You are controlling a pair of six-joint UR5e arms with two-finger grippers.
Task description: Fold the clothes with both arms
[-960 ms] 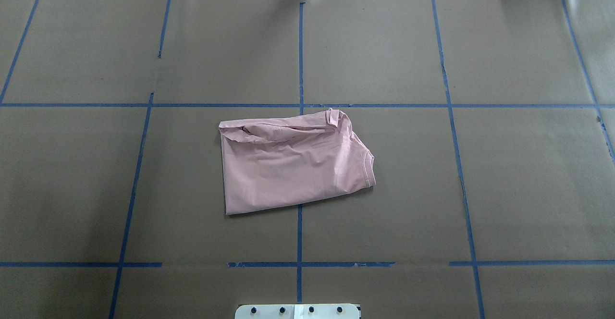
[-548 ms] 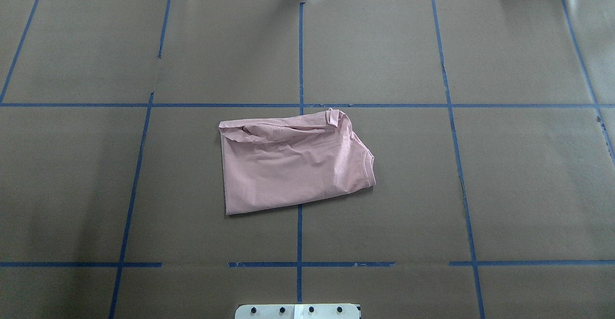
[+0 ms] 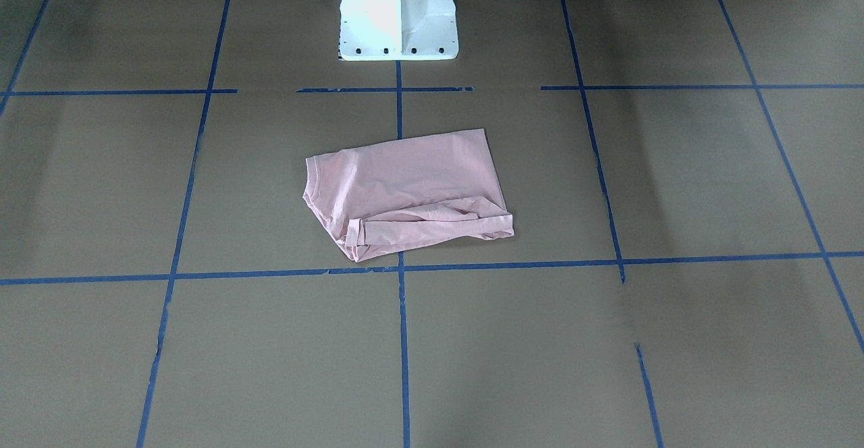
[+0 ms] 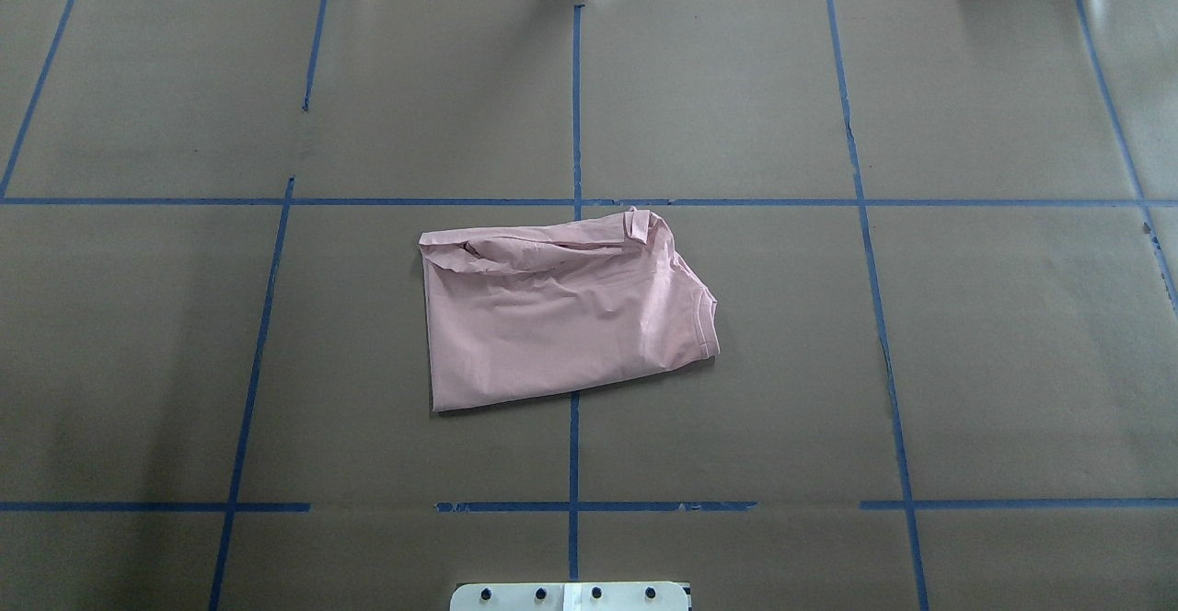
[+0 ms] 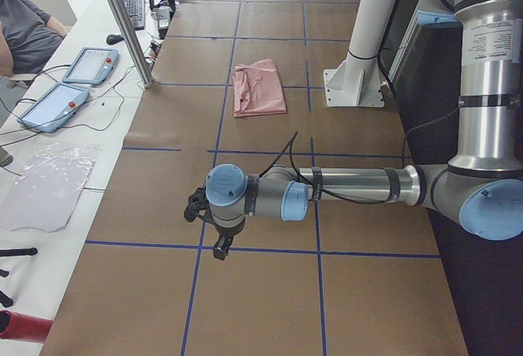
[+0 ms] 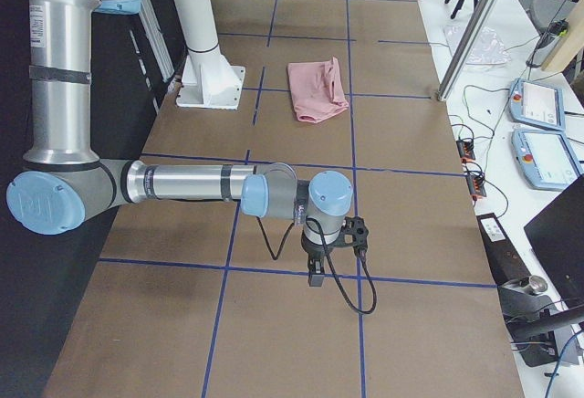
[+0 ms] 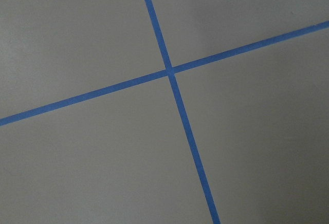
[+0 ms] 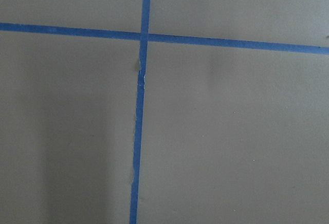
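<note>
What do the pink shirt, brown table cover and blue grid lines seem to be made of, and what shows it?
Pink shirt: soft matte fabric, probably cotton knit; it wrinkles and folds.
Brown table cover: matte paper, apparently; wavy far edge.
Blue grid lines: likely adhesive tape; gaps and ragged ends.

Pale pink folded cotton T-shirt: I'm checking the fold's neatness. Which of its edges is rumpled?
The far edge of the pale pink cotton T-shirt, away from the white pedestal base: fabric is rolled and creased there; the other edges lie flat.
</note>
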